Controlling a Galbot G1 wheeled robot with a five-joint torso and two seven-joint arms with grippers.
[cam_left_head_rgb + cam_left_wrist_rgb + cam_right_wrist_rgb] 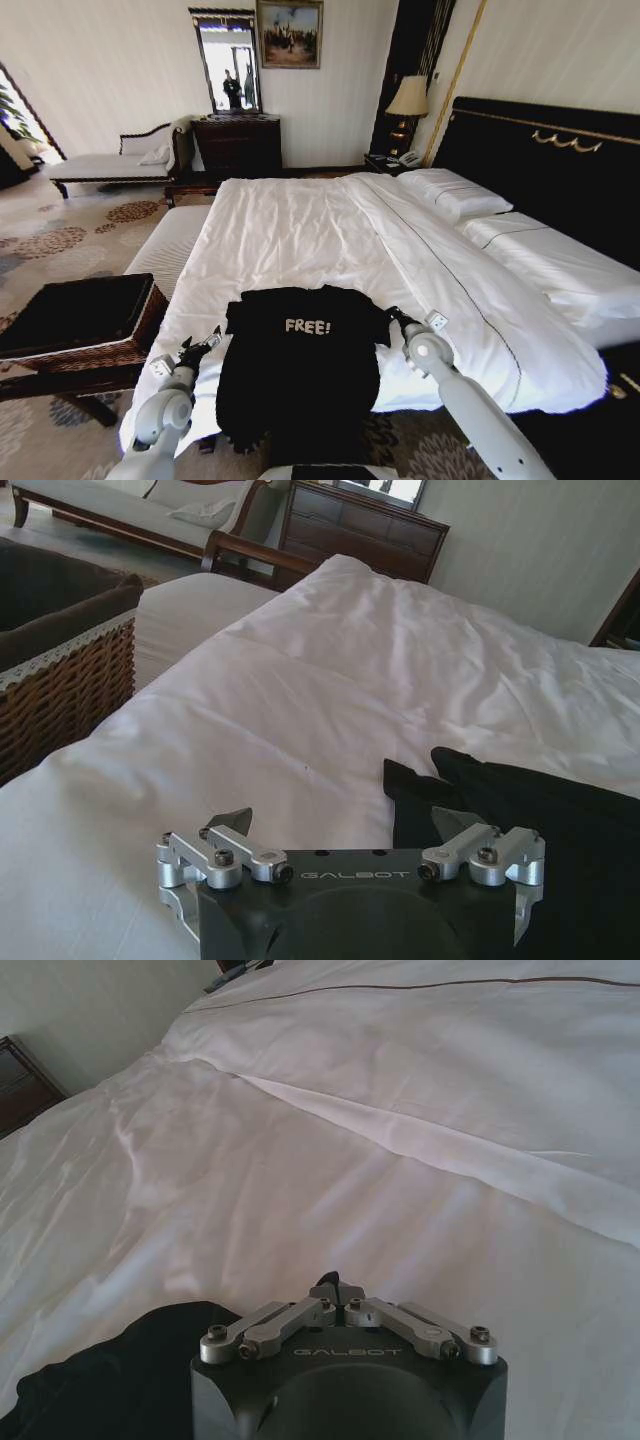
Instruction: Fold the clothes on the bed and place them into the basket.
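The black top with white "FREE!" lettering lies flat at the foot of the bed, its lower part hanging over the edge. My left gripper hovers beside the top's left sleeve; in the left wrist view this gripper is open, with the black cloth just beside one finger. My right gripper is at the right sleeve's edge. In its wrist view the right gripper is shut over white sheet, the cloth off to one side. The wicker basket stands left of the bed.
A white upholstered bench runs along the bed's left side beyond the basket. Pillows and the black headboard are at the right. A chaise, dresser and lamp stand at the back. Patterned carpet surrounds the bed.
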